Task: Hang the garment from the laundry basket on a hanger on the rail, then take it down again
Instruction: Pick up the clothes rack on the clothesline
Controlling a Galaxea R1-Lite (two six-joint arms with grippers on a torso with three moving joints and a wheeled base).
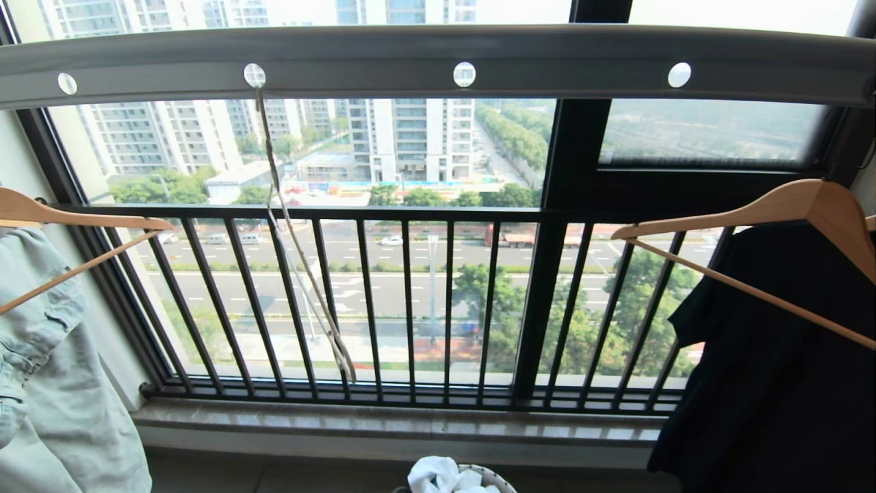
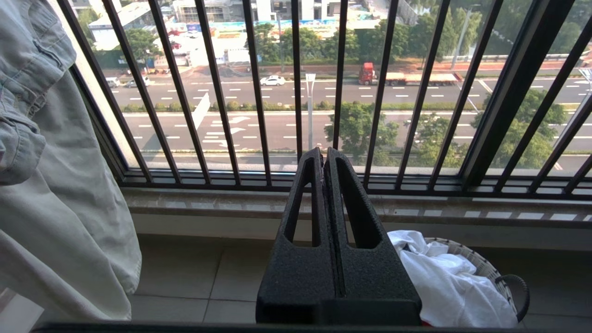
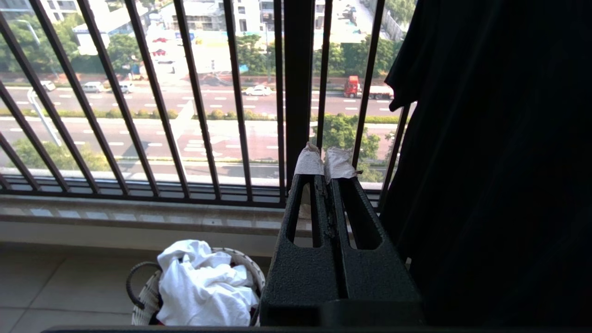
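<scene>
The step in hand appears to be the first one: reaching down to the basket (image 2: 490, 273) to lift out the garment (image 2: 444, 282). Both arms sit parked low in front of the window, and neither appears in the head view. The left hand (image 2: 323, 155) has its fingers pressed together on nothing; the right hand (image 3: 324, 159), with pale padding wrapped on its fingertips, is likewise pressed together and empty. To do the step well, part the fingers of the working hand before descending, approach the basket from above, and pinch a raised fold of cloth rather than the woven rim or the black loop handle (image 3: 136, 273). Lift straight up until the cloth clears the rim, so that the basket does not tip or drag on the floor. Keep the arm away from the denim jacket (image 1: 48, 370) on the left and the black garment (image 1: 773, 356) on the right, each on a wooden hanger. The garment is a crumpled white heap filling the basket and bulging above its rim; a trace of red shows under it, and no chest graphic is visible. The basket stands on the tiled floor just below the window sill, roughly between the two hands. The thin cream hanger (image 1: 301, 246) hangs edge-on from a hole in the grey rail (image 1: 438, 58) overhead.
</scene>
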